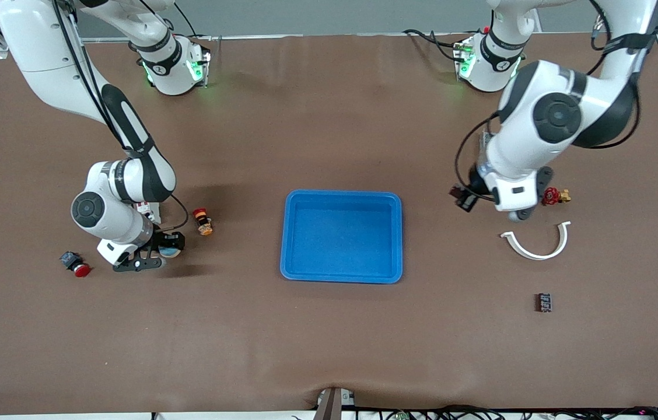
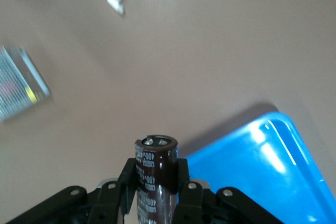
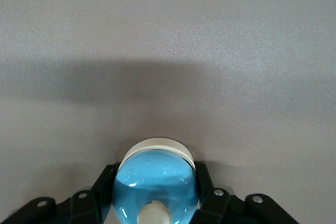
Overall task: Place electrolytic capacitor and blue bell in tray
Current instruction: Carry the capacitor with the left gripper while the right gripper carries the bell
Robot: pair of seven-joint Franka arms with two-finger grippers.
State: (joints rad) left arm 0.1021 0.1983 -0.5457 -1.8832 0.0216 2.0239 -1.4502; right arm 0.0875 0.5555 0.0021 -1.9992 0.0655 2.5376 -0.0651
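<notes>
Two arms, both loaded. Tray (image 1: 341, 236): glossy bright-blue plastic, shallow rectangle, rounded corners, raised rim, flat on the matte brown surface (image 1: 329, 350) at frame centre.

Capacitor (image 2: 156, 177): dark brown cylinder, shiny sleeve with pale print, metal end cap; clamped between the left gripper (image 2: 156, 184) fingers, seen in the left wrist view with the tray corner just beside it. In the front view that gripper (image 1: 464, 198) hangs over bare surface between the tray and the upper-right clutter. Left arm folded at the elbow, forearm pointing down, wrist tipped toward frame centre.

Bell (image 3: 156, 184): smooth translucent blue dome on a white base, white knob on top; right gripper (image 3: 156, 190) fingers closed on its sides. Front view puts that gripper (image 1: 167, 248) low at the surface, left-centre of frame, bell (image 1: 169, 252) mostly hidden under it. Right arm bent sharply, wrist rolled sideways, fingers pointing straight down at the table.

Other bits: red-capped push button (image 1: 75, 263) at lower left, small red-and-orange part (image 1: 203, 221) right of the right wrist, white curved plastic clip (image 1: 538, 245) right of centre, red-and-brass fitting (image 1: 555, 196) above it, small dark block (image 1: 543, 302) below it.
</notes>
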